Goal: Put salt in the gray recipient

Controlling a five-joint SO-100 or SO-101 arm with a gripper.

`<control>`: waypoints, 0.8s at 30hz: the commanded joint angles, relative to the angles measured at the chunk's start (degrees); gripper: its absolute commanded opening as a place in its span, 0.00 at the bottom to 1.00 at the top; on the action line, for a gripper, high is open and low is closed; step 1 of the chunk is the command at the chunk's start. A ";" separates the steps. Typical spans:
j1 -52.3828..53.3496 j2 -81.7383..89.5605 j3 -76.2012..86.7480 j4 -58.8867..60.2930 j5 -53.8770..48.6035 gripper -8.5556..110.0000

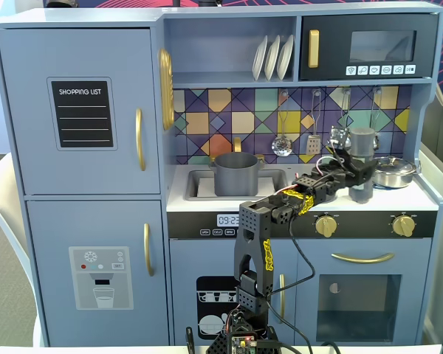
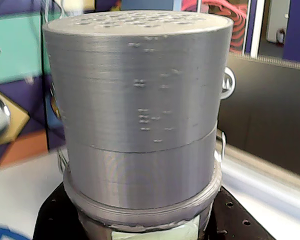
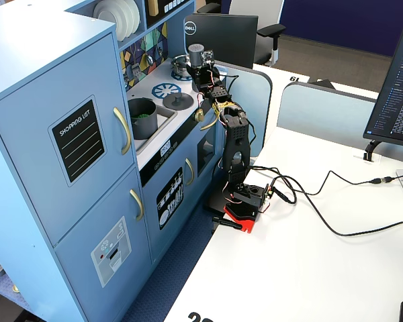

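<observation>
Salt (image 1: 362, 142) stands upright over the stove side of the toy kitchen (image 1: 81, 184), held up off the white countertop by the arm (image 1: 260, 251). The jaws are clamped around its lower body: in the wrist view the dark shaker (image 2: 140, 100) fills the picture, its perforated lighter cap on top, a strip of pale green label at the bottom edge, black gripper parts just below on both sides. In a fixed view from the front the shaker sits just left of the shiny steel pan (image 1: 393, 171), in front of the patterned backsplash where a ladle (image 1: 282, 144) and a spatula (image 1: 313, 140) hang.

The gray recipient (image 1: 237, 173) stands in the sink, well to the left of the shaker in that same view, below the shelf of white plates (image 1: 273, 57). In a fixed view from the side the pot (image 3: 144, 115) shows something green inside, and a flat gray round lid (image 3: 178, 100) lies on the counter between the pot and the shaker (image 3: 197, 55).

The arm's base (image 3: 245, 204) is fixed at the edge of the white table (image 3: 309, 268), in front of the kitchen's dishwasher door, with cables running off across the table.
</observation>
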 commanded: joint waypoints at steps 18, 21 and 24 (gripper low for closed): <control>2.99 3.25 4.57 0.44 0.18 0.46; 3.34 5.36 5.80 1.32 -0.62 0.53; 3.60 11.25 7.12 7.12 0.35 0.55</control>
